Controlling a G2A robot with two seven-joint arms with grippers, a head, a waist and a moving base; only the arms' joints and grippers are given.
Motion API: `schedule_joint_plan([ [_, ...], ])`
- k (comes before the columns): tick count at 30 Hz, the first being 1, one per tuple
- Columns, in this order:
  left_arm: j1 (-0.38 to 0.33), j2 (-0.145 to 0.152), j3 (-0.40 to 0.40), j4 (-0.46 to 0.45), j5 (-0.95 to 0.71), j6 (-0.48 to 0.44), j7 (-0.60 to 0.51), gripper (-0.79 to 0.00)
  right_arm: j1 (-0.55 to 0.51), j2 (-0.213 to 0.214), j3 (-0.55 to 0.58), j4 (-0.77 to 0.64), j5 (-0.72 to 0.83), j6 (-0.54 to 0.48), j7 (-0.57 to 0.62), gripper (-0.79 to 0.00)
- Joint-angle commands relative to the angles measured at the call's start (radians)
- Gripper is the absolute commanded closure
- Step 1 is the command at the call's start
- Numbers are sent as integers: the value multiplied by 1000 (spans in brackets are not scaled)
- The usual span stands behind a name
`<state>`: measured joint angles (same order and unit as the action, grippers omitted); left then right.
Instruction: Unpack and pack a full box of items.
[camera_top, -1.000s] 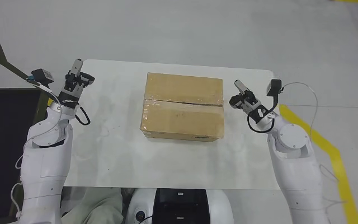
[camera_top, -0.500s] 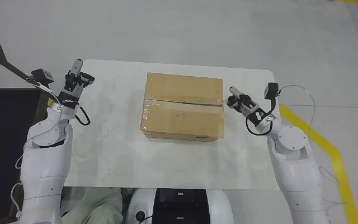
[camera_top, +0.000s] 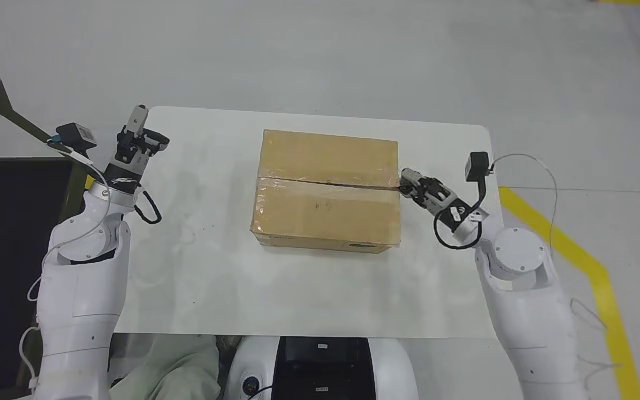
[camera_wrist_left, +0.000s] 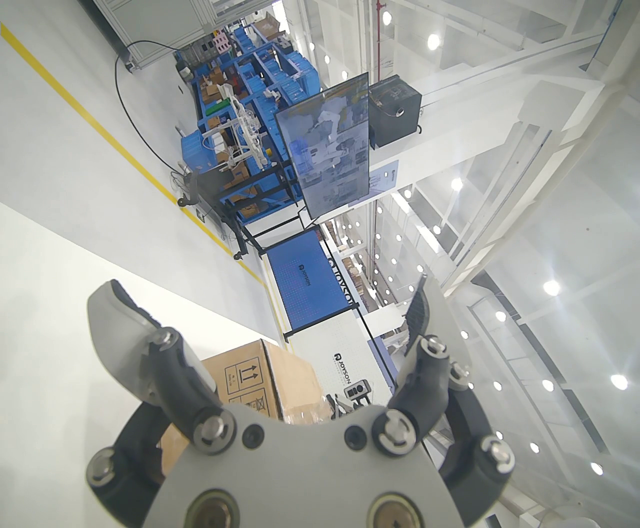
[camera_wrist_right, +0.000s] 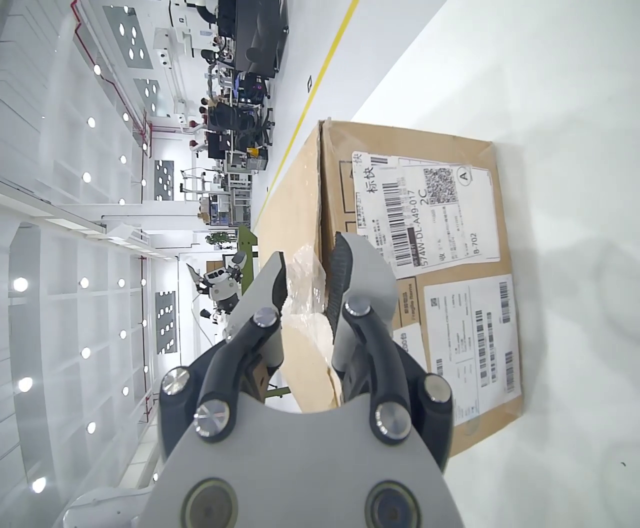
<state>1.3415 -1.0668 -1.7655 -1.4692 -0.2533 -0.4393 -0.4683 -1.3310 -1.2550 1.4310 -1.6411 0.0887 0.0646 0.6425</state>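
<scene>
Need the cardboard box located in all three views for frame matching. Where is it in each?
Top view: cardboard box mid-table, flaps shut.
Left wrist view: a corner of the box beyond the open left end effector, seen between its fingers.
Right wrist view: the labelled end of the box just ahead of the right end effector.
Shared landmark: the white table under the box.

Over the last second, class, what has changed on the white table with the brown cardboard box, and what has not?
The right gripper moved inward to the taped seam at the end of the brown cardboard box; nothing visibly grasped. Box and left gripper stayed put.
</scene>
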Motion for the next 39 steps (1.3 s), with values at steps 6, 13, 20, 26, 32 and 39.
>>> schedule_joint_plan([
  [6,0,0,0,0,0,0,0,-785,-9,6,1,-8,-9,5,5,0],
  [13,0,0,0,0,0,0,0,-785,-11,11,4,-27,-21,5,1,0],
  [20,0,0,0,0,0,0,0,-785,-40,16,7,-113,-53,-24,-42,0],
  [26,0,0,0,0,0,0,0,-785,-70,20,-5,-195,-103,-73,-63,0],
  [32,0,0,0,0,0,0,0,-785,-76,22,-16,-212,-125,-78,-70,0],
  [39,0,0,0,0,0,0,0,-785,-147,24,14,-288,-55,-119,-113,0],
])
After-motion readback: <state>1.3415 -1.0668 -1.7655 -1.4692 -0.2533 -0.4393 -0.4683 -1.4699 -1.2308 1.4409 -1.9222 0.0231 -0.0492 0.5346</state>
